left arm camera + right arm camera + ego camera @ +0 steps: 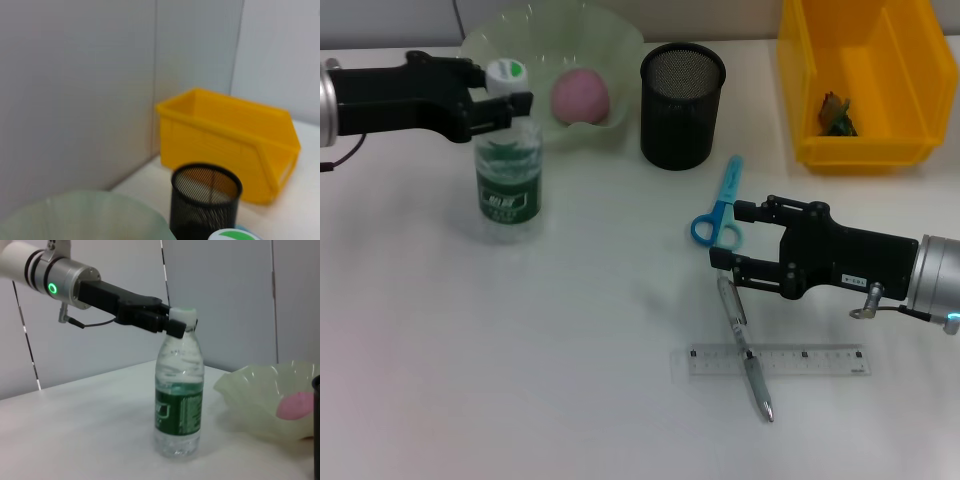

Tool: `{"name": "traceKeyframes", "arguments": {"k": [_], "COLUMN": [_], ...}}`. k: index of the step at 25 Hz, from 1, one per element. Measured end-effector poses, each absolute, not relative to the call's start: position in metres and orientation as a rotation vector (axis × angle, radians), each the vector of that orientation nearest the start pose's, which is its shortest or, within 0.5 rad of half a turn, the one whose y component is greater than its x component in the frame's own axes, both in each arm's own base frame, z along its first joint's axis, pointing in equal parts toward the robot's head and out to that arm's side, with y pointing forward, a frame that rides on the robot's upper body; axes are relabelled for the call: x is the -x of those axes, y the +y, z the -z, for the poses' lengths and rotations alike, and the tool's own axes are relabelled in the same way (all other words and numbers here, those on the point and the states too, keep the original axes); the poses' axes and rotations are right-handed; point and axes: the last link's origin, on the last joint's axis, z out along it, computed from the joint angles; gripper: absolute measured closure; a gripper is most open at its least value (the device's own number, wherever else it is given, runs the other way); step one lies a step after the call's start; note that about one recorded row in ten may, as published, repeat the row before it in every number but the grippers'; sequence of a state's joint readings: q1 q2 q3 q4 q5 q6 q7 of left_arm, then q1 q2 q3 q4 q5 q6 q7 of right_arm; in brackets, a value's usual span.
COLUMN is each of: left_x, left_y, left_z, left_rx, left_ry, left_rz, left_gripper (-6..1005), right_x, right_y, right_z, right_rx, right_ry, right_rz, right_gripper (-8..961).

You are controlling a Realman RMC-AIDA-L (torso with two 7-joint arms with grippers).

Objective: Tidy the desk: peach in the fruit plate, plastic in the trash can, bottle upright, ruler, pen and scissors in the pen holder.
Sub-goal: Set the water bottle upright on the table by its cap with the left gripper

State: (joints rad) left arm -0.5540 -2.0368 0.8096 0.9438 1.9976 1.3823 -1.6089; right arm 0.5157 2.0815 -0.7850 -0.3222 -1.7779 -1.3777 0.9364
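Desk partly tidied: you had three items left.
Peach (581, 97) plated, plastic (836, 112) apparently binned; left gripper (508, 100) pinching upright bottle (508, 178); right gripper (738, 235) spread beside near-right scissors (722, 206), pen (745, 348), ruler (778, 360).

Upright bottle (508, 170) with the left gripper (505, 88) at its white cap. Peach (581, 97) in the pale green fruit plate (500, 42); black mesh pen holder (682, 104) beside it. Yellow trash can (865, 75) holds a scrap. Right gripper (730, 236), fingers apart, near blue scissors (720, 206). Pen (746, 349) lies across the clear ruler (778, 360).
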Motion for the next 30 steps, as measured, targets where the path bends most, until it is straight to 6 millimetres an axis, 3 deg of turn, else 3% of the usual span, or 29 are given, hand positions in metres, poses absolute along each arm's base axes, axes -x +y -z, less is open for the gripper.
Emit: {"name": "traceKeyframes", "arguments": {"k": [16, 30], "left_x": [0.261, 0.277], "left_y": [0.356, 0.355], "left_z": [-0.045, -0.030], "left_rx": [2.345, 2.214], "left_ry": [-0.353, -0.493], "left_rz": [0.841, 0.936], "left_gripper": [557, 546], "right_x": [-0.274, -0.272], "right_y": [0.313, 0.313], "right_z": [0.058, 0.058], "right_rx": [2.638, 2.638], "right_ry": [0.449, 0.439], "right_rz": [-0.759, -0.770], "right_gripper": [237, 237]}}
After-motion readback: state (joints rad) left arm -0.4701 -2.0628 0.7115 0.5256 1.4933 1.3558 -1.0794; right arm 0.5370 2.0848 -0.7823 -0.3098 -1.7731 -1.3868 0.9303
